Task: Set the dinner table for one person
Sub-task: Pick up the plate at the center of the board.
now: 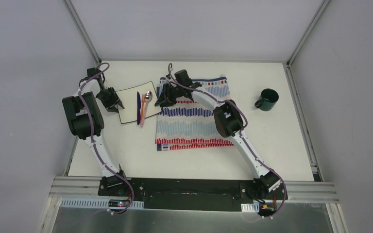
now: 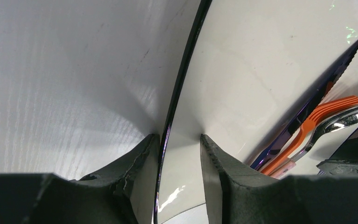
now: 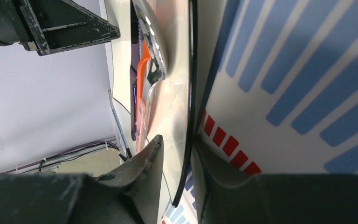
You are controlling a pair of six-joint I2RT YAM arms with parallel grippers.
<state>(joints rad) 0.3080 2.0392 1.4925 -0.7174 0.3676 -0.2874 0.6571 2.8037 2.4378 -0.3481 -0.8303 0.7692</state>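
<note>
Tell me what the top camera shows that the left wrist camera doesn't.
Only the top view: the green mug, the striped cloth and both whole arms. Only the left wrist view: the left gripper straddling the plate's dark rim, and the knife's serrated edge. Both: the white plate, knife, orange fork and spoon.

Bent, reaching upper centre: left arm (image 1: 84,116), right arm (image 1: 228,120).
Facing inward, jaws part-spread: left gripper (image 1: 118,104), right gripper (image 1: 161,101).

This is a robotics lab test cell. The white tabletop (image 1: 131,158), edged by grey aluminium rails (image 1: 315,191), stands inside plain white wall panels (image 1: 189,29). 2 cabled arms (image 1: 96,144) are bolted to a black base plate (image 1: 184,187).
</note>
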